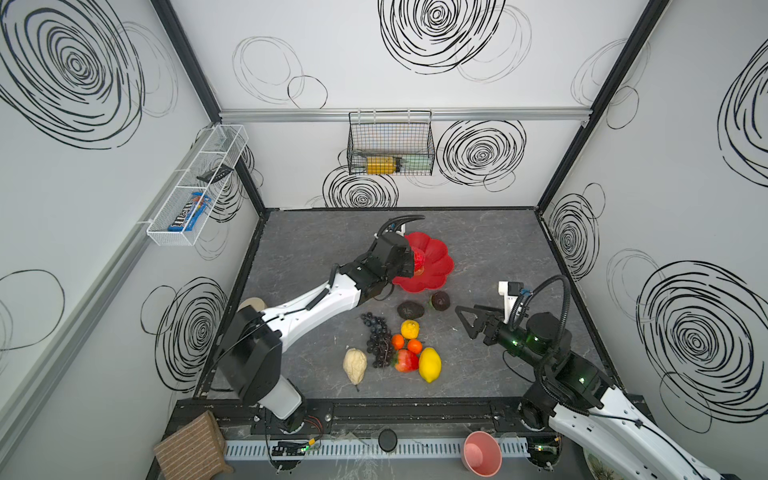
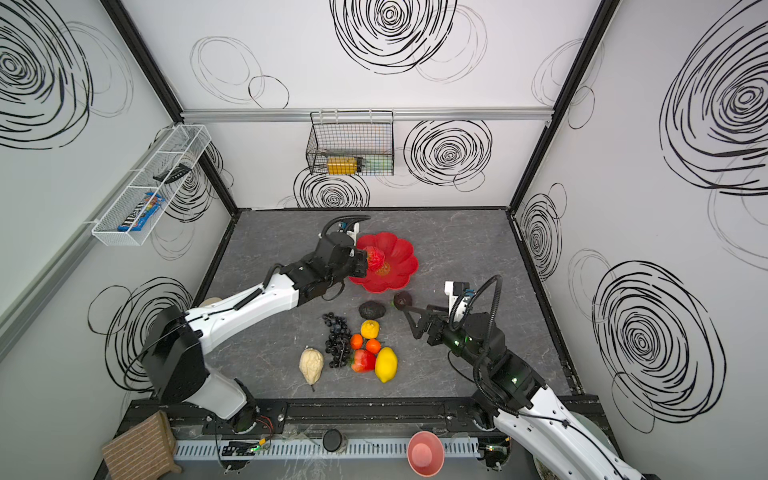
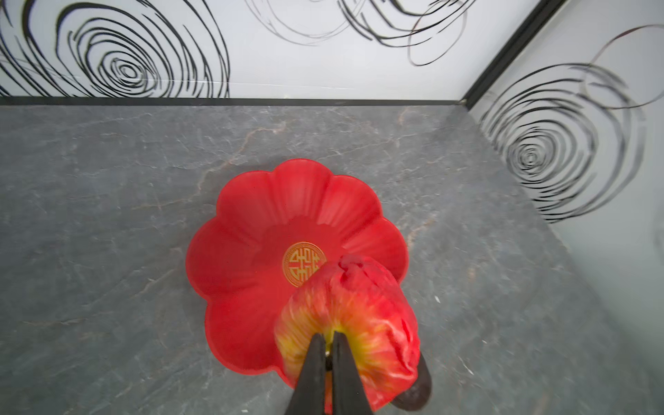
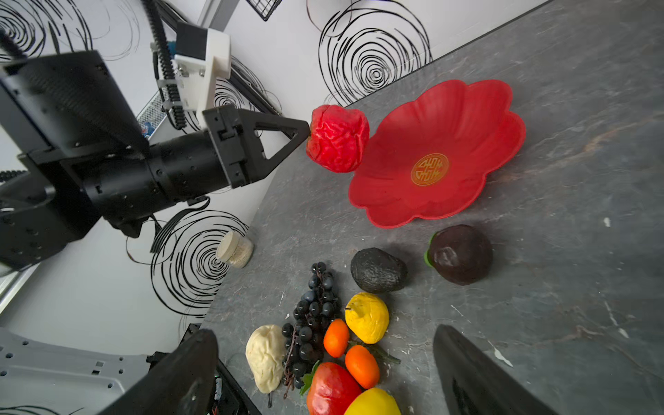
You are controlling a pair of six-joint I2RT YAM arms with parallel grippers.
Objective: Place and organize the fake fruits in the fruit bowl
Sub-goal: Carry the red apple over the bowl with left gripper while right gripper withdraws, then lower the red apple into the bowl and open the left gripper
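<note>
**Left gripper** [image 3: 326, 336]: jaws pinched narrow on the red apple [image 3: 359, 305], which is aloft over the 9 o'clock side of the fruit bowl [image 3: 251, 215].
**Right gripper** [image 1: 464, 323]: jaws wide, empty, near the mangosteen [image 1: 440, 300].
**Step:** apple delivery. Next calls for lowering, then release.
**Other fake fruits** [image 1: 414, 345]: at the bowl's 6 o'clock.

This was a robot test booth, like in a lab. White walls [image 1: 415, 91] with black scribbled swirls boxed in a grey tabletop [image 1: 498, 257]. Two robot arms [image 1: 307, 305] stood at its front edge. Wire baskets [image 1: 390, 145] hung on the walls.
</note>
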